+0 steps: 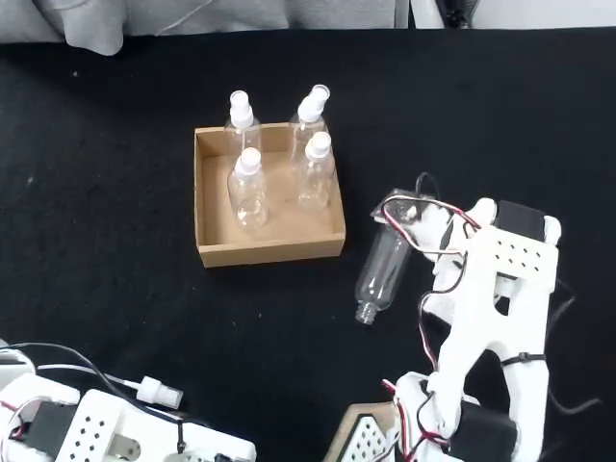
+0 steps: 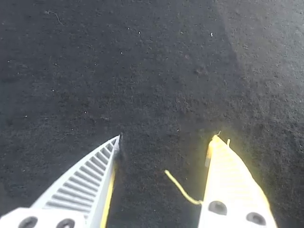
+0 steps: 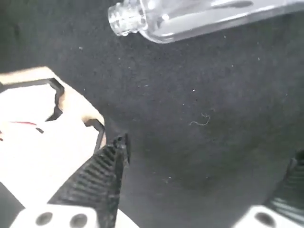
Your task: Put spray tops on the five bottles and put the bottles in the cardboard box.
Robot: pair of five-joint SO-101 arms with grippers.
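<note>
A cardboard box [image 1: 217, 245] sits left of centre on the black mat. Two clear bottles with white spray tops [image 1: 247, 188] [image 1: 316, 173] stand inside it, and two more capped bottles [image 1: 241, 115] [image 1: 313, 108] stand at its far wall. An uncapped bottle [image 1: 382, 269] [image 3: 199, 19] lies on the mat right of the box, its neck toward the front. A loose spray top [image 1: 159, 392] lies near the left arm [image 1: 87, 428]. My right gripper [image 3: 204, 161] is open with nothing between its fingers, a little short of the lying bottle. My left gripper [image 2: 166, 140] is open over bare mat.
The right arm [image 1: 500, 289] rises at the right beside the lying bottle. A wooden base plate [image 1: 351, 433] [image 3: 42, 109] sits at the front edge. Grey cloth [image 1: 96, 24] lies at the back left.
</note>
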